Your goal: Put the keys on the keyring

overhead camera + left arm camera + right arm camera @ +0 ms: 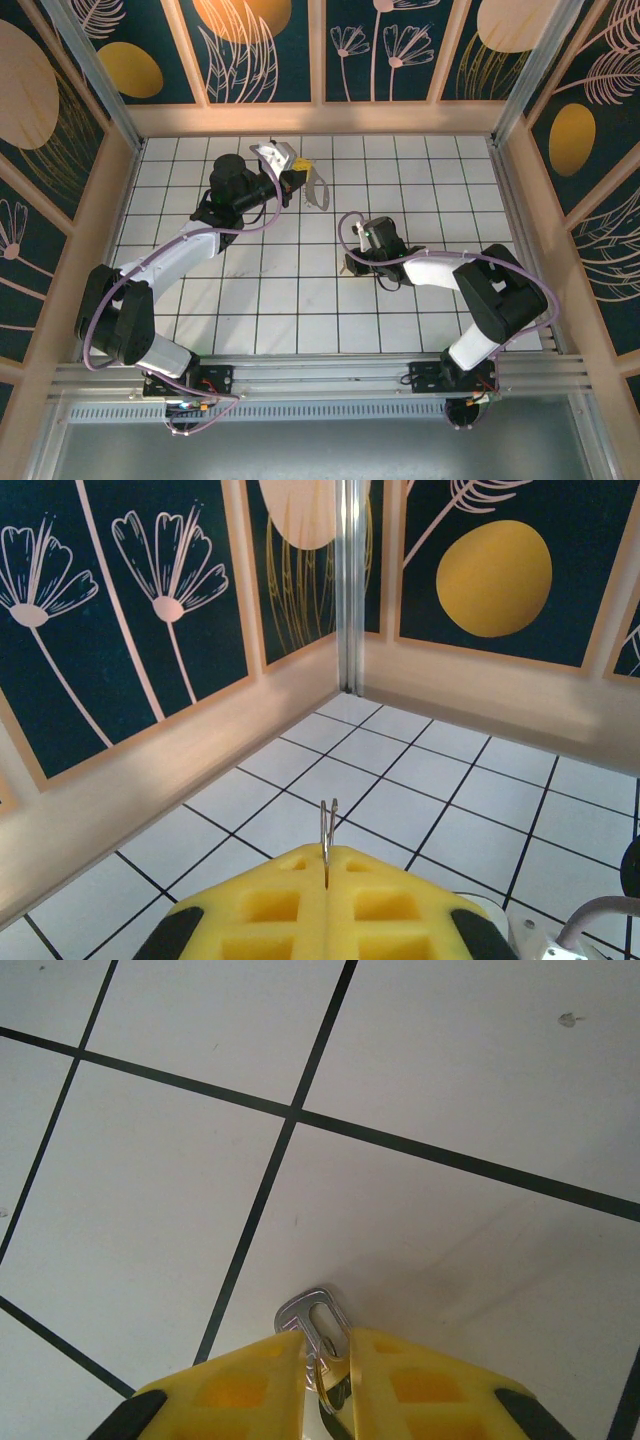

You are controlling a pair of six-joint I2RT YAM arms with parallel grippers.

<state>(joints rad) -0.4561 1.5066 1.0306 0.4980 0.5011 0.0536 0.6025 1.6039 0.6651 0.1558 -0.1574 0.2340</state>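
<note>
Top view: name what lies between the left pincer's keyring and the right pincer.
White tile with black lines, a grey shadow and a loop of the right arm's purple cable, between the keyring in the left pincer and the right pincer; the top view shows it.

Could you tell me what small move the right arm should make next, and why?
Probably close on the key: the right gripper is still part open around it where it lies on the tiles, while the left gripper, shut, holds the keyring up by its metal ring.

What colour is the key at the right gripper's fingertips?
Silvery bare metal. The key shows best in the right wrist view.
</note>
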